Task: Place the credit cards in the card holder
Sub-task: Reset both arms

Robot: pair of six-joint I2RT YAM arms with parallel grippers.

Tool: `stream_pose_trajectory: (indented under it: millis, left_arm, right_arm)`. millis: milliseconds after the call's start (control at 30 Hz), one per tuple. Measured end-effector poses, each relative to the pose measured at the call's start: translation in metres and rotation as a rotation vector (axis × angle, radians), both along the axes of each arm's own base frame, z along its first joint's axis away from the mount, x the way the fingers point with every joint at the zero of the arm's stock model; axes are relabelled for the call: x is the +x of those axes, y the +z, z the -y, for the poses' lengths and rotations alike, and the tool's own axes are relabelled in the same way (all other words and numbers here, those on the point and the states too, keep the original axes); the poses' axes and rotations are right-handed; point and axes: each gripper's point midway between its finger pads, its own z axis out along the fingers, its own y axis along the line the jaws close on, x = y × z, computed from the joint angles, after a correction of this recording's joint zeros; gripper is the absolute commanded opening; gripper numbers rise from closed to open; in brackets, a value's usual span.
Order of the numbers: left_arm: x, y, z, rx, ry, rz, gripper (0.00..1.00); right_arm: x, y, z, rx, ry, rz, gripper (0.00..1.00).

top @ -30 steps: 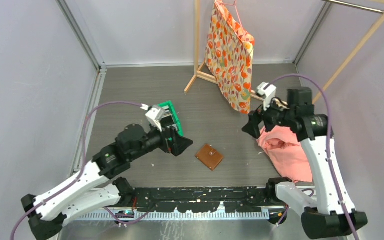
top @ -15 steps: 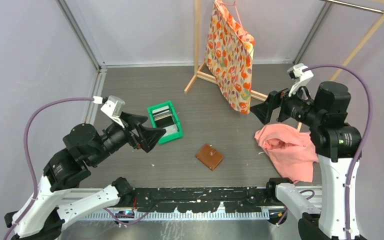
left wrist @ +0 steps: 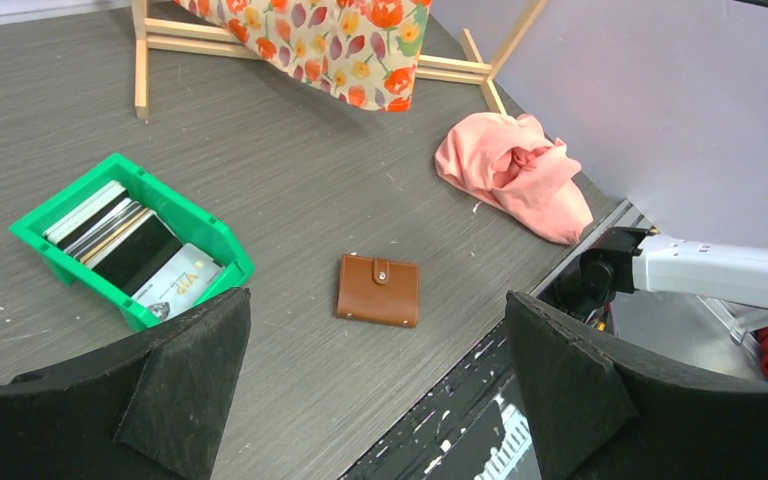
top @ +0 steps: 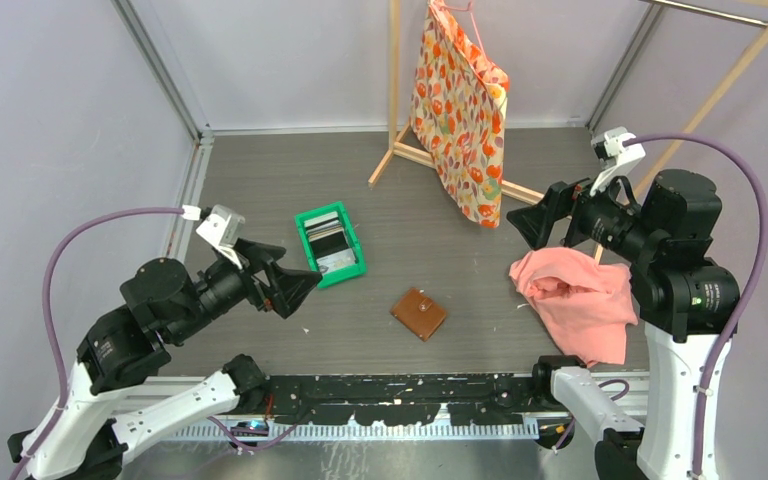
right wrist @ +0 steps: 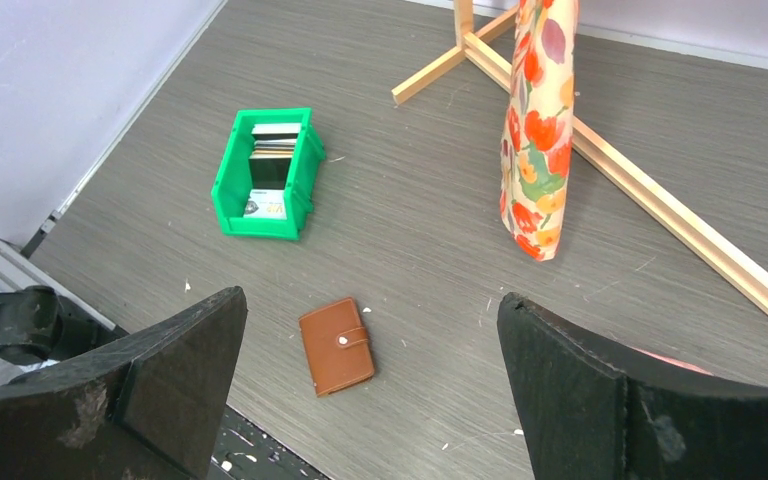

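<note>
The left arm (top: 160,295) and the right arm (top: 675,250) hung above the grey table (top: 260,180), both pairs of jaws spread wide and empty. The small brown leather card holder (top: 419,313) lay snapped shut mid-table; the thin plastic credit cards (top: 326,236) stood packed in a green plastic bin (top: 358,250) at its 10 o'clock. A pinch there would likely drag out several cards or tip the bin, and the shut holder might skid when pried.
</note>
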Motion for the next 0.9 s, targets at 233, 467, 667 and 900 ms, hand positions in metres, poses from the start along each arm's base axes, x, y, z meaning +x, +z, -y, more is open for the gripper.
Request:
stream_pose_trajectory:
  millis: [233,467,667,900]
  left_arm:
    - [0.001,-0.009,0.002,0.016,-0.002,-0.013,1.0]
    - [-0.002,-0.019,-0.001,0.022,-0.005,-0.019,1.0]
    - [-0.005,-0.021,-0.004,0.013,-0.005,-0.014,1.0]
    - [-0.006,-0.029,-0.005,0.016,-0.006,-0.024,1.0]
  right_arm:
    - [0.002,0.0,0.005,0.003,-0.022,-0.002,1.0]
    - [0.002,0.0,0.004,0.01,-0.014,-0.007,1.0]
    - [0.002,0.0,0.003,0.017,-0.009,-0.01,1.0]
    - [0.002,0.0,0.002,0.024,-0.001,-0.013,1.0]
